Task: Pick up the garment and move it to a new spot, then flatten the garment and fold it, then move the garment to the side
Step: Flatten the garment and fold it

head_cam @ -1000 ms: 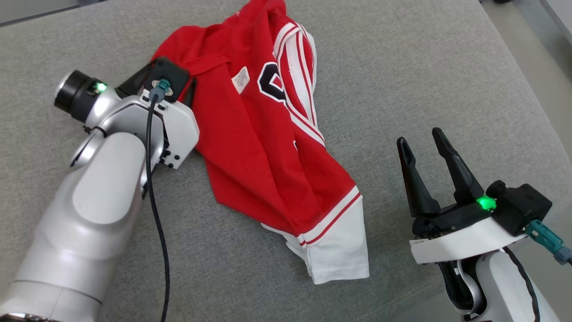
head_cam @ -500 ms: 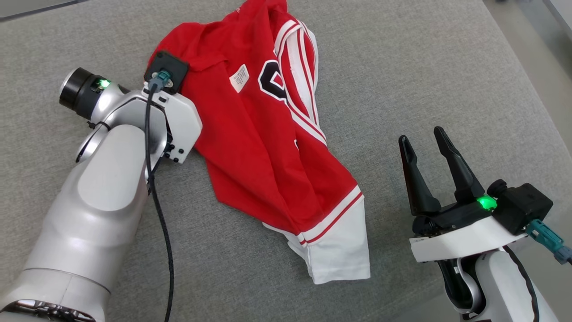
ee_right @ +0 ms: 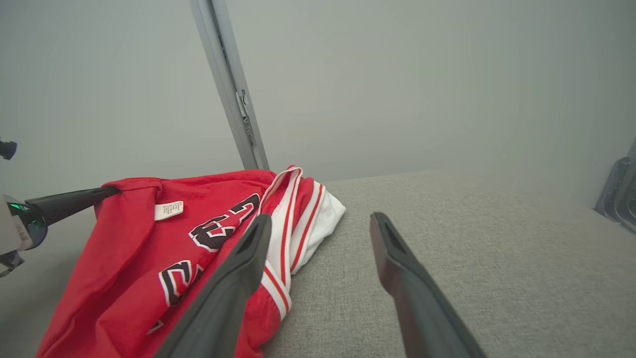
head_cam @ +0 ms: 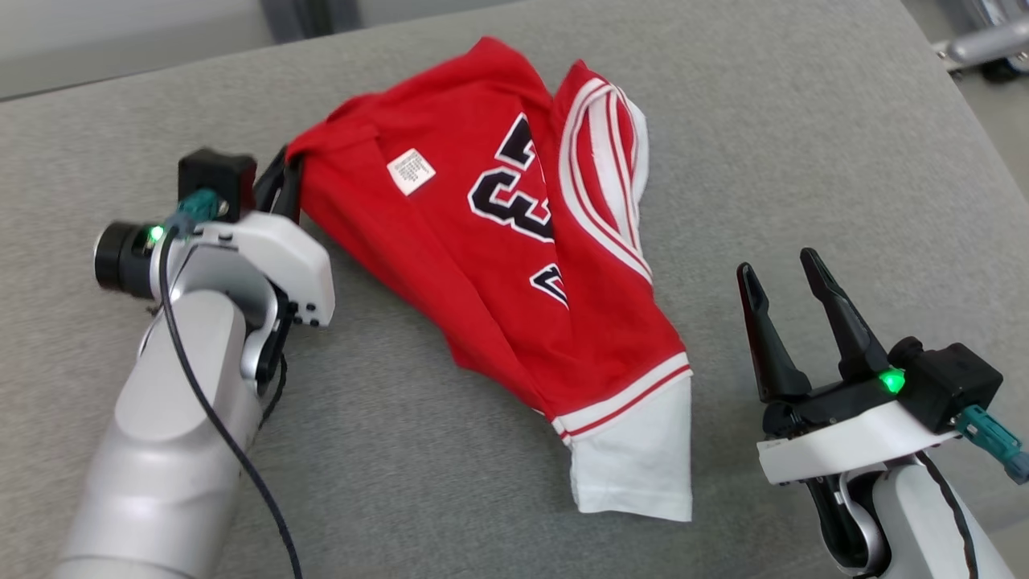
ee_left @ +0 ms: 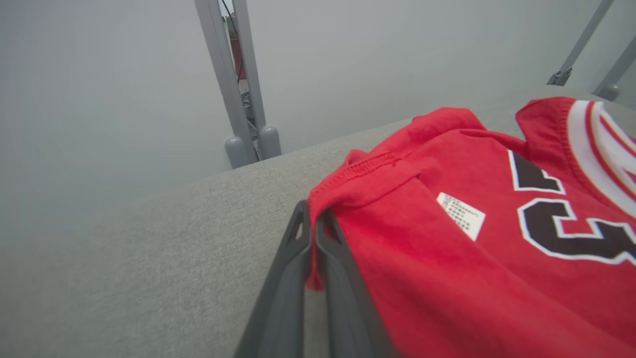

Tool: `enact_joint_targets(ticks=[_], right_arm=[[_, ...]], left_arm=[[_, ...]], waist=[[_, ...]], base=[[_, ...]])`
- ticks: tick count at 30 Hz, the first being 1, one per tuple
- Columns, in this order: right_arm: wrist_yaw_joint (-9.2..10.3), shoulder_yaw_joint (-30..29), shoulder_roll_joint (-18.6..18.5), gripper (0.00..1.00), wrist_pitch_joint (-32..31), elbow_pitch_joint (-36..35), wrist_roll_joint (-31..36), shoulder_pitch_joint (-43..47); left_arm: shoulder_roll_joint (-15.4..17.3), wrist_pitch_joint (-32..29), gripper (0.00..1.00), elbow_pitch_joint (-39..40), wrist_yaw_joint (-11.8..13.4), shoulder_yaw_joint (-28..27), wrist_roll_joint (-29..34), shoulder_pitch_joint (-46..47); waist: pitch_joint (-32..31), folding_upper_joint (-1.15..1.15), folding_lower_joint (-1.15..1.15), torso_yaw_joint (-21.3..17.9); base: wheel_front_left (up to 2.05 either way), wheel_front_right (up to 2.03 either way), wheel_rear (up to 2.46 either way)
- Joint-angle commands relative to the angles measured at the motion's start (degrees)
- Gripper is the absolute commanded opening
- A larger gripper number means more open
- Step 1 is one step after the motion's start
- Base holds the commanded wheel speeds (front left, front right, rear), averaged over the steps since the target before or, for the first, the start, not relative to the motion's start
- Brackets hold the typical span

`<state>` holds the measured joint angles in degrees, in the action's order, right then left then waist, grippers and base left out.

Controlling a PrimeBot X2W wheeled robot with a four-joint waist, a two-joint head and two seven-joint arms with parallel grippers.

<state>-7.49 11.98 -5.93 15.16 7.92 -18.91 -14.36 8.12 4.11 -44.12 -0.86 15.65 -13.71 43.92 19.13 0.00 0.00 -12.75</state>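
Here: red jersey with white striped trim (head_cam: 498, 265), crumpled mid-way across grey fabric-covered table (head_cam: 804, 121), nearer far edge. Black white-edged numerals (head_cam: 514, 201), maybe "23", partly creased. Small white label (head_cam: 411, 170), print unreadable. Left gripper (ee_left: 313, 214) low, near-level, jaws pinching jersey's hem. Right gripper (head_cam: 776, 261) toward right edge, fingers angled up, jaws spread, apart from jersey.
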Motion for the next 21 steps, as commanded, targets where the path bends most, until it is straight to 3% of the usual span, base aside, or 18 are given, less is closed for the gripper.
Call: enact_joint_targets(ticks=[1, 18, 19, 20, 21], right_arm=[[-0.01, -0.1, -0.6, 1.00, 0.2, 0.1, 0.5, 0.9], [-0.01, 1.4, -1.6, 1.00, 0.2, 2.8, 1.3, 2.8], [-0.01, 1.6, -1.7, 1.00, 0.2, 3.1, 1.4, 3.0], [-0.01, 1.9, -1.7, 1.00, 0.2, 3.3, 1.5, 3.1], [-0.01, 2.1, -1.7, 1.00, 0.2, 3.4, 1.6, 3.2]], left_arm=[[0.2, 0.1, 0.00, 0.9, -0.3, -0.6, -0.9, -1.9], [1.1, -4.2, 0.00, 14.2, 1.9, -2.3, -6.7, -23.0], [1.0, -5.0, 0.32, 14.7, 1.9, -2.1, -6.8, -24.2], [1.1, -5.7, 0.74, 15.3, 2.1, -1.9, -6.9, -25.4], [1.1, -6.2, 1.00, 15.8, 2.5, -1.9, -7.2, -26.3]], waist=[[-2.8, 0.00, 0.00, 3.4], [-9.9, 0.00, 0.00, 13.2], [-10.3, 0.00, 0.00, 13.6], [-10.6, 0.00, 0.00, 13.9], [-10.8, 0.00, 0.00, 14.2]], base=[[0.00, 0.00, 0.00], [0.00, 0.00, 0.00], [0.00, 0.00, 0.00], [0.00, 0.00, 0.00], [0.00, 0.00, 0.00]])
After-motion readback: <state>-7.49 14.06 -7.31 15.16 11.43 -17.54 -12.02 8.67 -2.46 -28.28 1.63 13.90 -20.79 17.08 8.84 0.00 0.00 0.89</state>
